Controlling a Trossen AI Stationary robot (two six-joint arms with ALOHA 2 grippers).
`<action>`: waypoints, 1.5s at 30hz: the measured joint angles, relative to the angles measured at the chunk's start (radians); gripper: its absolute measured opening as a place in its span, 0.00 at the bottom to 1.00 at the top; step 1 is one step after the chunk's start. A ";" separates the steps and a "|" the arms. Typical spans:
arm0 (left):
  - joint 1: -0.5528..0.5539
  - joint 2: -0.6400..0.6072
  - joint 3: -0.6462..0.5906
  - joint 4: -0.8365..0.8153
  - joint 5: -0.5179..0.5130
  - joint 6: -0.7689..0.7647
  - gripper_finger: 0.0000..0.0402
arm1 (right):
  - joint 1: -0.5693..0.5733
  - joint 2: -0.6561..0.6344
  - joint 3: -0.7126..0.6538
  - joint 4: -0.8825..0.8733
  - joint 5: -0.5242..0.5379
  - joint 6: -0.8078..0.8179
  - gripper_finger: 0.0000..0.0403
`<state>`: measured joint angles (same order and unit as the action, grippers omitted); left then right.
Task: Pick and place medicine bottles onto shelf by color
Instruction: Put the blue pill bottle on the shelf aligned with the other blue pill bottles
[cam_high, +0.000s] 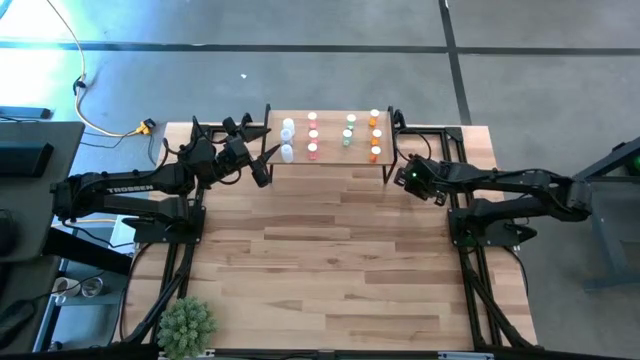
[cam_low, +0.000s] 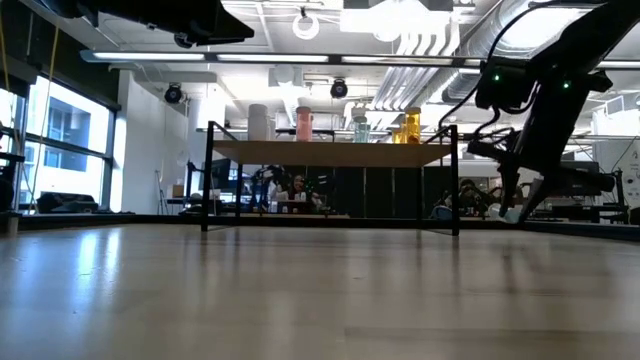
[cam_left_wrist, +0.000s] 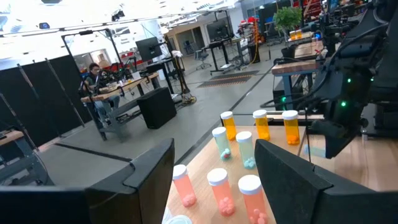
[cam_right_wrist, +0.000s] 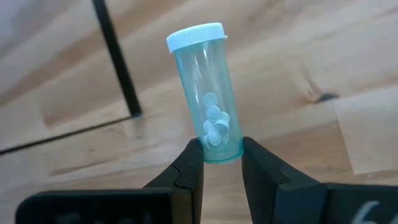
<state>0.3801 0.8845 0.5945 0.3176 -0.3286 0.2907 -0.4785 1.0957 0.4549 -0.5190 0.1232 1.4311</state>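
The shelf (cam_high: 330, 150) stands at the table's far middle and carries medicine bottles in rows by color: white (cam_high: 288, 130), pink (cam_high: 312, 135), green (cam_high: 350, 130) and orange (cam_high: 375, 135). In the low view they stand upright on the shelf board (cam_low: 330, 152). My right gripper (cam_right_wrist: 222, 163) is low beside the shelf's right legs (cam_high: 405, 178), shut on a pale green bottle (cam_right_wrist: 205, 93) with a white cap. My left gripper (cam_left_wrist: 214, 180) hovers open and level at the shelf's left end (cam_high: 265, 160), with nothing between its fingers. My right gripper pinches the green bottle's bottom end (cam_right_wrist: 222, 149) between its two fingertips (cam_right_wrist: 189, 163). The fingers slant steeply down from above and lie across the bottle. Its capped end (cam_right_wrist: 194, 36) points away from the fingers, tilted. The low view shows it just above the tabletop (cam_low: 512, 214).
The shelf's thin black leg (cam_right_wrist: 118, 62) stands close to the held bottle. A green spiky plant (cam_high: 187, 325) sits at the table's near left corner. Bare wood tabletop (cam_high: 330, 260) lies in front of the shelf.
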 joint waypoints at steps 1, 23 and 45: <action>0.000 0.000 0.000 0.000 0.000 0.000 0.53 | 0.001 -0.012 0.000 0.000 0.008 0.000 0.16; 0.000 0.000 0.000 -0.021 0.044 -0.016 0.53 | 0.001 -0.182 0.149 -0.067 0.236 -0.178 0.16; -0.001 0.000 0.000 -0.051 0.256 -0.231 0.53 | 0.001 -0.182 0.449 -0.039 0.288 -0.581 0.17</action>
<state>0.3794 0.8845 0.5943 0.2663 -0.0726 0.0595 -0.4774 0.9138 0.9042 -0.5584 0.4108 0.8497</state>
